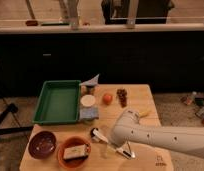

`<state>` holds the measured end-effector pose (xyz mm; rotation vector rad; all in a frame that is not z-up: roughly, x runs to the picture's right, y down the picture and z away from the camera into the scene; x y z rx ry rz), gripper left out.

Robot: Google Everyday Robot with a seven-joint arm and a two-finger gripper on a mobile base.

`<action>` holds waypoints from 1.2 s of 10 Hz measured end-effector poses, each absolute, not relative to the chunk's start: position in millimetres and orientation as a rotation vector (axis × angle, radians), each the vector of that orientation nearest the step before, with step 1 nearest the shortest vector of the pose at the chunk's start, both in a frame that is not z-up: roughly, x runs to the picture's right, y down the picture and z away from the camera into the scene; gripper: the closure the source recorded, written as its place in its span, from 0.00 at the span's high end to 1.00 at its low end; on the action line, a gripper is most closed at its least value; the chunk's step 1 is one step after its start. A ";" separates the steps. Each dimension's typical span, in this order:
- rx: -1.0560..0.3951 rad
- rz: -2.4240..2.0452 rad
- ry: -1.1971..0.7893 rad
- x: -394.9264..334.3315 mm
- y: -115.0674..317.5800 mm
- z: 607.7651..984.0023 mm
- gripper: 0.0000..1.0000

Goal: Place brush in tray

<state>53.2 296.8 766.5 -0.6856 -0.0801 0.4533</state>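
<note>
Poising my tool (126, 149) at the brush (101, 137), grip unclear; a glancing pinch could skid it farther from the tray (39, 111).

Green tray (57, 102), white brush (96, 133), white hand (126, 150) beside it

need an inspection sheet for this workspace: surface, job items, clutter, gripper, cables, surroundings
surface: wooden table, crowded with items
job's things: brush lies on the table near the front edge, outside the tray; green tray sits at the left rear, nothing seen inside
clutter: maroon bowl; orange bowl holding a pale packet; white round cup; grey pad; orange fruit; dark lump
grippers: gripper is low over the table at the brush's handle end; its arm reaches in from the right
cables: nothing seen
surroundings: dark cabinets behind; speckled floor to the right
</note>
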 end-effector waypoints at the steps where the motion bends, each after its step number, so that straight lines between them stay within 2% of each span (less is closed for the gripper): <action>1: -0.695 0.457 -0.078 54.1 301.0 771.1 0.80; 3: -0.712 0.460 -0.076 52.1 306.6 777.0 0.78; 4: -0.717 0.460 -0.077 51.0 307.8 777.4 0.70; 10: -0.745 0.446 -0.095 50.3 312.4 776.0 0.10; 11: -0.749 0.443 -0.095 50.8 312.9 775.4 0.02; 12: -0.749 0.444 -0.097 51.0 312.3 774.4 0.00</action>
